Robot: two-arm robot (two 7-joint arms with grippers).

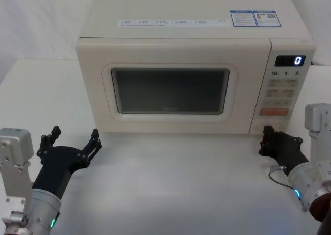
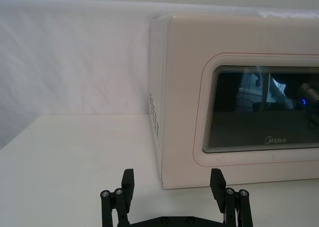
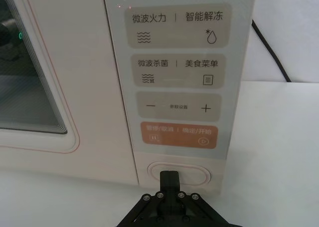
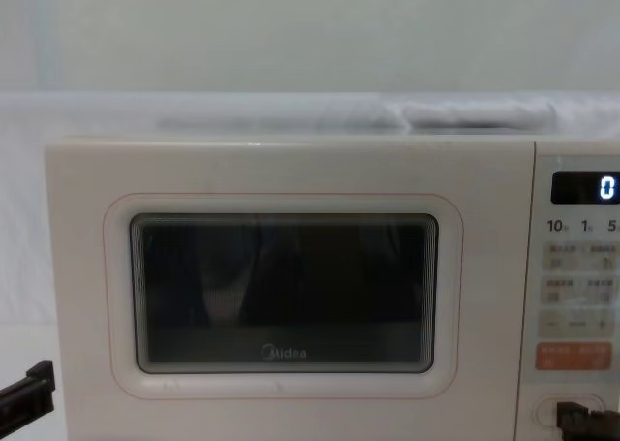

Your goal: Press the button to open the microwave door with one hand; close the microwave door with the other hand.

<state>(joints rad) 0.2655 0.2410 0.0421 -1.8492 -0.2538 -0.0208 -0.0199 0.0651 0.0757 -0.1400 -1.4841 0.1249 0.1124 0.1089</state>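
The cream microwave door (image 1: 170,90) with its dark window sits flush with the body, and the left wrist view shows its Midea logo (image 2: 274,140). The wide oblong button (image 3: 194,175) lies below the orange key (image 3: 178,135) at the foot of the keypad panel. My right gripper (image 3: 169,177) is shut, with its joined tips at the middle of the button; whether they press it I cannot tell. It also reaches in at the panel's lower edge (image 1: 267,132). My left gripper (image 1: 75,141) hovers open over the table before the door's lower left corner, holding nothing (image 2: 173,184).
The microwave (image 1: 191,18) stands on a white table (image 1: 176,183), backed by a white wall. Its display (image 1: 290,60) reads 0. A dark cable (image 3: 271,50) runs behind the microwave's right side. Bare tabletop lies between the two arms.
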